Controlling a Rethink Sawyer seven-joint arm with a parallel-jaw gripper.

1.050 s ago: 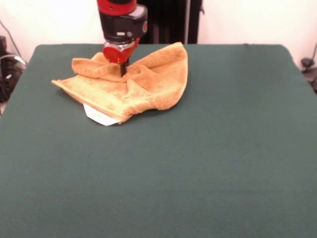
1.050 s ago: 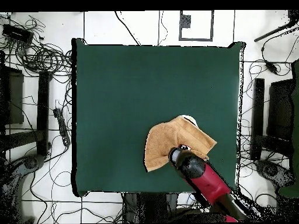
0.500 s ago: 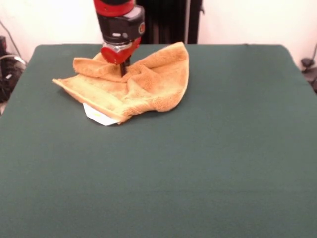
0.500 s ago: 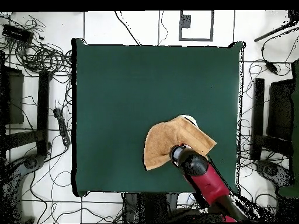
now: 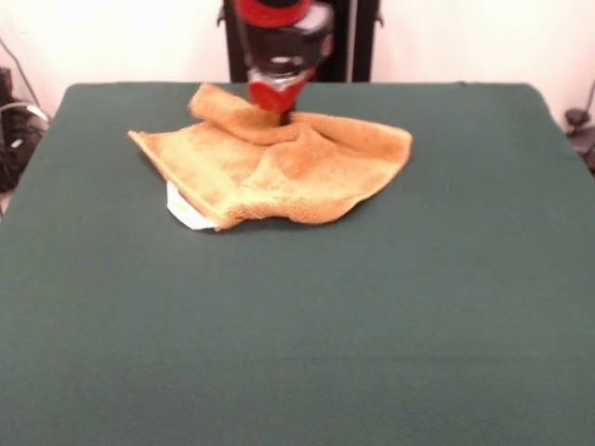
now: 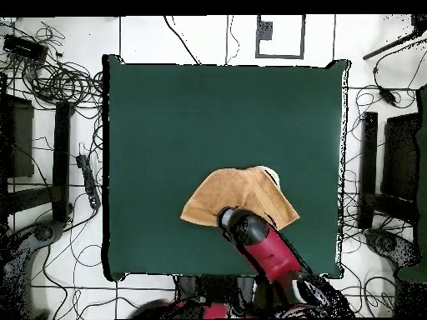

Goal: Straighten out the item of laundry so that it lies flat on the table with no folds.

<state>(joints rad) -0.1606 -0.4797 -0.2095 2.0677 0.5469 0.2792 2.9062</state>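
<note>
The item of laundry (image 5: 288,172), an orange-tan towel, lies crumpled and folded on the far part of the green table (image 5: 372,316). A white tag (image 5: 186,210) sticks out under its near left edge. My gripper (image 5: 282,115) comes down onto the towel's far edge and is shut on a raised ridge of cloth there. In the overhead view the towel (image 6: 225,193) forms a rough triangle near the table's (image 6: 183,117) bottom edge. There the gripper (image 6: 227,219) sits at the towel's lower edge, and the tag (image 6: 269,173) shows at its upper right.
Green table surface surrounds the towel on all sides, most of it on the side away from the gripper. Cables (image 6: 58,83) and dark stands (image 6: 367,167) lie on the floor around the table. A black post (image 5: 363,37) stands behind the far edge.
In the front view the gripper has moved right, dragging the towel's held edge with it. The towel has spread wider to the right, and its right corner now lies out flat.
</note>
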